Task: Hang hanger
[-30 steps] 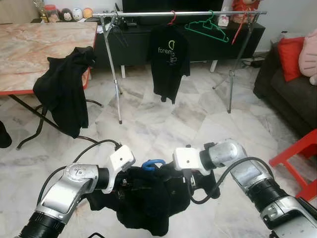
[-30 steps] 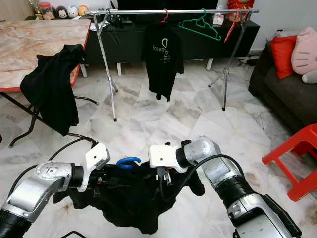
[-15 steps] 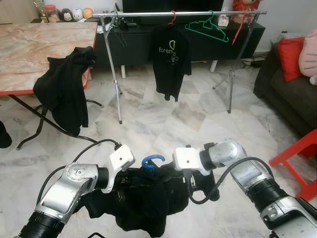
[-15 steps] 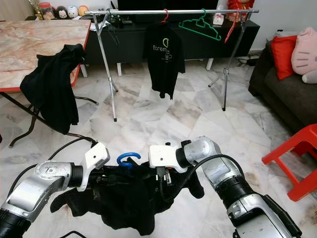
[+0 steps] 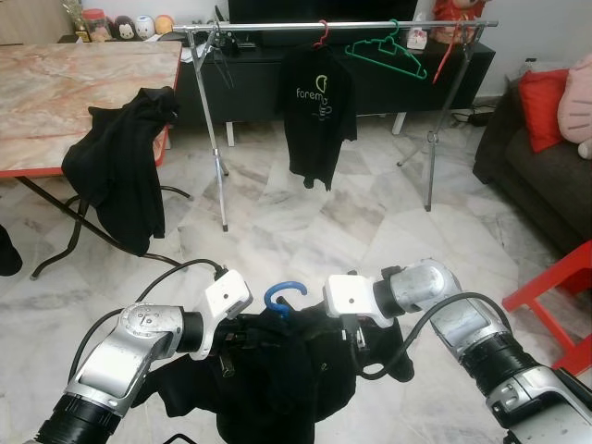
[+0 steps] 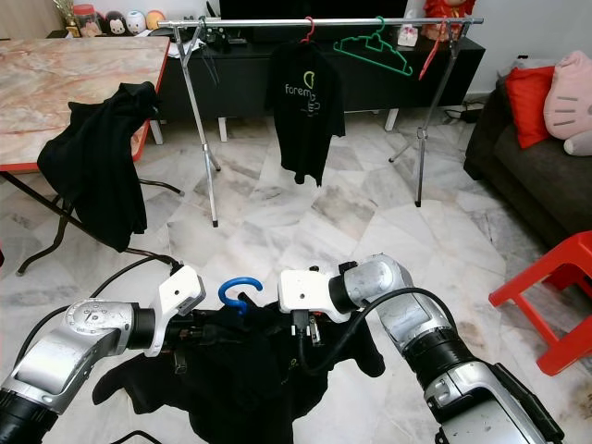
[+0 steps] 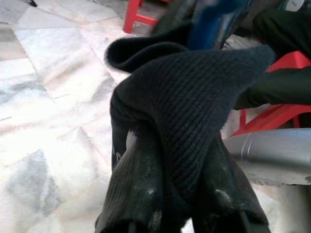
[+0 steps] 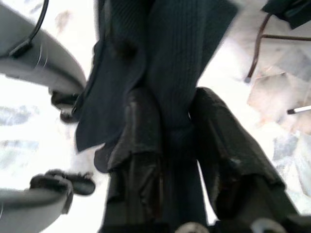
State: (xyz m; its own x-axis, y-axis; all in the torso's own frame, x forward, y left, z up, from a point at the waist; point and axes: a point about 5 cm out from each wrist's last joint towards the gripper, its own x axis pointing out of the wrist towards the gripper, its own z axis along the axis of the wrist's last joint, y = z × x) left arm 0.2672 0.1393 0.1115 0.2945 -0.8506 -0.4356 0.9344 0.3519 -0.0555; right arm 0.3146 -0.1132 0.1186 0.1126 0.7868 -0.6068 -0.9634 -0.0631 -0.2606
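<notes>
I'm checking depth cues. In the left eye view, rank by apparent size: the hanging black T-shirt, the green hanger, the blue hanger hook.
1. Hanging black T-shirt, largest.
2. Green hanger.
3. Blue hanger hook, smallest, though it is nearest the camera; its body is hidden in the black garment.

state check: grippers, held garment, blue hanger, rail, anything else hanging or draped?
left gripper: shut on black garment
right gripper: shut on black garment
black garment: held up between both grippers
blue hanger: in garment, hook up
black T-shirt: hanging on clothes rail
green hanger: bare
black jacket: draped off table

arms (image 5: 139, 338): silver | wrist blocks (image 5: 227, 298): white | cables (image 5: 166, 276): black
</notes>
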